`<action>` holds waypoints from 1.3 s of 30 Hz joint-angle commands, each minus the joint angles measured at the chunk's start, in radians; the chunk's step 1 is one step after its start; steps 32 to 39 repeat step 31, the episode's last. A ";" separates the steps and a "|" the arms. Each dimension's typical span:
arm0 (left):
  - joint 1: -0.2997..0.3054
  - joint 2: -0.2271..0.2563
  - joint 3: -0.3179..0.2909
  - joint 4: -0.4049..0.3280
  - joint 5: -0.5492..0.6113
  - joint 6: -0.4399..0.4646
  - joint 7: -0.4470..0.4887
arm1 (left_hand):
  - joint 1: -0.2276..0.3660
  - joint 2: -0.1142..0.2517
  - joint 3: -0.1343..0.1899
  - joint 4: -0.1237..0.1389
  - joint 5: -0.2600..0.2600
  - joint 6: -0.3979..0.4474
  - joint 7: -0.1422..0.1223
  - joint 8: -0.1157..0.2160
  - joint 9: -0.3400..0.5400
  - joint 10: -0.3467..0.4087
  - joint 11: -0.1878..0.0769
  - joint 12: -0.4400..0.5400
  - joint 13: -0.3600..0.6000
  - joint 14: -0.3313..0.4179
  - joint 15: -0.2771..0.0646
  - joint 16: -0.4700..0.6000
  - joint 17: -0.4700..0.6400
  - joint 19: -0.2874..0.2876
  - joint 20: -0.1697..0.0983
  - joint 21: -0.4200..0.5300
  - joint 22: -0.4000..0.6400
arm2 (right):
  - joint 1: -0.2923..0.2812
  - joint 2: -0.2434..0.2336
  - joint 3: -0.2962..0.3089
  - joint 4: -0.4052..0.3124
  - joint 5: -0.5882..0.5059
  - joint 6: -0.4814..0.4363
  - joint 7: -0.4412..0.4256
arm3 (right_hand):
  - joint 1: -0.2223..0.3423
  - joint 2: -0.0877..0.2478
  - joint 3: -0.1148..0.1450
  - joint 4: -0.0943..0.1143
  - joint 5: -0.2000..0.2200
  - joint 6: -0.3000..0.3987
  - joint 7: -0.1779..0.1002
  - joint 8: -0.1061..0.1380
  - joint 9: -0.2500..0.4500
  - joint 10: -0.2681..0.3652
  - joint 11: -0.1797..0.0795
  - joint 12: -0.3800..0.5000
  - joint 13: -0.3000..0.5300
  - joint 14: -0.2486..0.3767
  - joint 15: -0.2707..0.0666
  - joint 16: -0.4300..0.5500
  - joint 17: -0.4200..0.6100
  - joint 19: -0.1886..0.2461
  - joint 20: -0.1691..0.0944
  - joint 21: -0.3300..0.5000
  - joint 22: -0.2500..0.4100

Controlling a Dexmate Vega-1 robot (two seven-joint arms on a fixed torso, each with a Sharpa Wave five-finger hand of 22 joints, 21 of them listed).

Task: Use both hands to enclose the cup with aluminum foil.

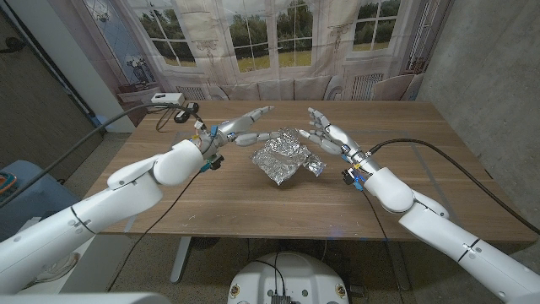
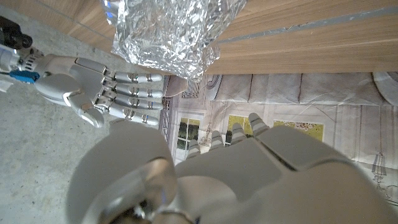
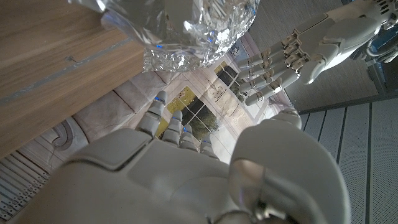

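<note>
A crumpled aluminum foil bundle (image 1: pixel 285 157) sits in the middle of the wooden table (image 1: pixel 253 207); the cup is hidden inside it. My left hand (image 1: pixel 245 127) hovers just left of the foil, fingers spread and stretched toward it, not touching. On the other side my right hand (image 1: pixel 327 133) hangs with its fingers apart, also clear of the foil. The left wrist view shows the foil (image 2: pixel 168 31) with my right hand (image 2: pixel 109 90) beyond it. The right wrist view has the foil (image 3: pixel 186 28) and my left hand (image 3: pixel 298 56) facing it, both holding nothing.
A small white device with cables (image 1: pixel 173 101) lies at the table's far left corner. Black cables run along both arms. Behind the table hangs a backdrop of windows (image 1: pixel 270 42).
</note>
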 commanded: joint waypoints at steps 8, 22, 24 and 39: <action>0.039 -0.139 -0.054 0.193 -0.277 -0.299 0.029 | -0.010 0.001 0.005 -0.001 -0.007 -0.060 0.013 0.023 0.002 -0.117 0.005 0.019 0.001 -0.125 -0.006 0.014 0.001 -0.143 -0.003 0.024 0.001 | 0.058 0.051 0.023 0.117 0.157 0.112 0.072 | -0.011 0.015 0.002 0.009 -0.012 0.077 -0.006 0.022 -0.003 0.059 -0.002 0.020 0.001 0.017 -0.040 0.009 -0.001 0.020 -0.008 0.008 -0.001; 0.017 -0.196 -0.046 0.295 -0.480 -0.372 -0.070 | -0.014 0.001 0.006 -0.002 -0.009 -0.051 0.021 0.026 0.001 -0.105 0.030 0.022 0.000 -0.115 -0.007 0.011 0.001 -0.130 0.001 0.026 -0.001 | 0.045 0.070 0.105 0.163 0.204 0.151 0.006 | -0.014 0.014 0.005 0.004 -0.021 0.139 -0.006 0.029 -0.004 0.131 -0.008 0.034 0.000 0.043 -0.046 0.011 -0.012 0.037 -0.068 0.010 -0.002; 0.009 -0.203 -0.041 0.307 -0.496 -0.365 -0.076 | -0.014 0.001 0.006 -0.001 -0.010 -0.052 0.021 0.025 0.001 -0.103 0.031 0.022 0.000 -0.116 -0.007 0.010 0.001 -0.129 0.001 0.026 -0.001 | 0.032 0.074 0.120 0.161 0.204 0.149 -0.018 | -0.013 0.014 0.006 0.003 -0.022 0.145 -0.006 0.028 -0.004 0.139 -0.009 0.035 0.000 0.047 -0.048 0.011 -0.014 0.040 -0.083 0.010 -0.002; 0.003 -0.214 -0.032 0.335 -0.524 -0.360 -0.082 | -0.021 0.001 0.006 0.001 -0.011 -0.081 0.026 0.015 0.000 -0.119 0.034 0.015 -0.001 -0.133 -0.005 0.000 0.001 -0.142 0.001 0.018 -0.002 | 0.018 0.094 0.127 0.177 0.204 0.183 -0.033 | -0.012 0.013 0.006 0.001 -0.023 0.148 -0.007 0.026 -0.005 0.142 -0.014 0.033 0.000 0.048 -0.055 0.009 -0.017 0.039 -0.076 0.008 -0.002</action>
